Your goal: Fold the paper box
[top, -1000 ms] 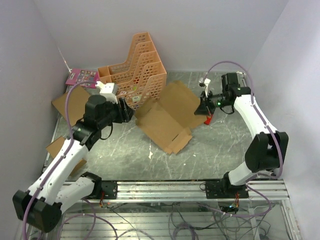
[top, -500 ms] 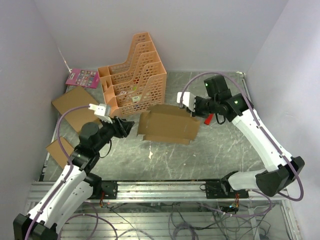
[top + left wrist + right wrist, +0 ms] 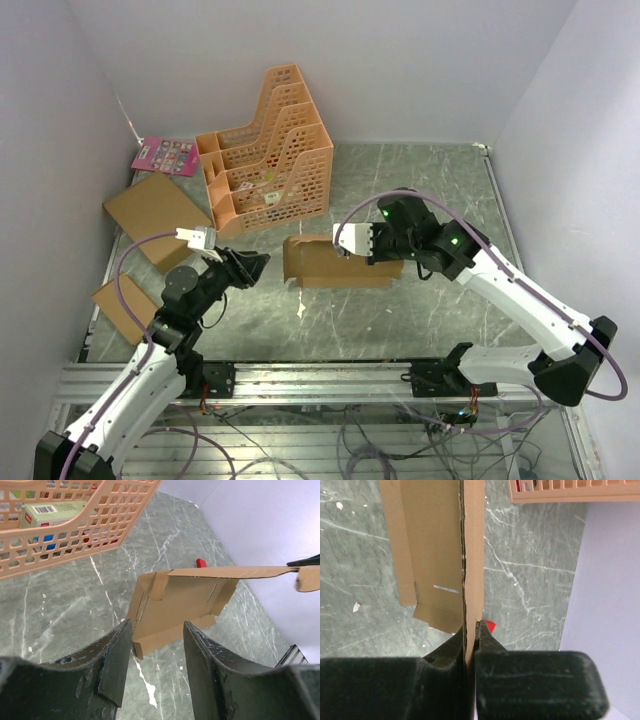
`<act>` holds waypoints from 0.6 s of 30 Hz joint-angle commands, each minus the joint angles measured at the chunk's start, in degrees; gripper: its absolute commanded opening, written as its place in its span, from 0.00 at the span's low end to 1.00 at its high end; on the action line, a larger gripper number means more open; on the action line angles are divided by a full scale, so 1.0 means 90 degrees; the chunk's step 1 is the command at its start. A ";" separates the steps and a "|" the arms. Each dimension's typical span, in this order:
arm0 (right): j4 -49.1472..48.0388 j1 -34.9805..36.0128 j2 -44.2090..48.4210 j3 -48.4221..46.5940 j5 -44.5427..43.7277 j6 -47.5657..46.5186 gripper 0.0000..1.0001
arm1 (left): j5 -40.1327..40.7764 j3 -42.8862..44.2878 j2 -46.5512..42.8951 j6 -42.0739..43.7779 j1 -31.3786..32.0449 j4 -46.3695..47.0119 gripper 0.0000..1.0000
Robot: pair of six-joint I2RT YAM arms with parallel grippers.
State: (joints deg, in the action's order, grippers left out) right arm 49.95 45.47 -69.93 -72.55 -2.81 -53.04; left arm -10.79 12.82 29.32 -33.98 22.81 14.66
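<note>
The paper box [image 3: 330, 262] is a brown die-cut sheet, partly folded, resting on edge on the green marble table. One panel stands upright and the rest lies low in front of it. My right gripper [image 3: 378, 252] is shut on the top edge of that upright panel [image 3: 472, 555], which runs straight out from between its fingertips [image 3: 470, 635]. My left gripper [image 3: 257, 263] is open just left of the box, a short way off it. In the left wrist view its fingers [image 3: 114, 662] frame the box's near corner [image 3: 140, 647] with nothing between them.
An orange file rack [image 3: 268, 150] stands behind the box, close to the left gripper. Two other flat cardboard pieces [image 3: 155, 210] [image 3: 118, 305] and a pink card [image 3: 165, 155] lie at the left. A small red thing [image 3: 201, 562] lies beyond the box. Walls close three sides.
My right gripper has swung left and nearer with the box, folding the flat-lying sheet into a narrow upright shape. My left arm has drawn back toward the near edge.
</note>
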 commanded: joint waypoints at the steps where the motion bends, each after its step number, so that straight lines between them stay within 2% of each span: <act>1: 0.0003 0.0013 0.0384 0.0099 -0.0017 0.0170 0.00 | -0.0005 -0.0059 0.0168 -0.0204 -0.0015 0.0398 0.55; 7: 0.0264 -0.0054 0.0745 0.0374 0.0633 0.0008 0.00 | 0.0186 -0.0179 0.0623 -0.0374 -0.0015 0.0628 0.48; 13: 0.0379 -0.0102 0.1026 0.0690 0.0981 -0.0101 0.00 | -0.0067 -0.0152 0.1247 -0.0475 -0.0015 0.1083 0.48; 18: 0.0460 -0.0101 0.1141 0.0948 0.1241 -0.0134 0.00 | -0.0239 -0.0117 0.1517 -0.0411 -0.0006 0.1044 0.49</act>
State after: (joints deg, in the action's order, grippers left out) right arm 52.14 44.73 -60.75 -65.54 5.04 -53.93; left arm -11.03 11.49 41.93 -37.98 22.81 20.47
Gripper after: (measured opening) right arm 0.009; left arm 0.482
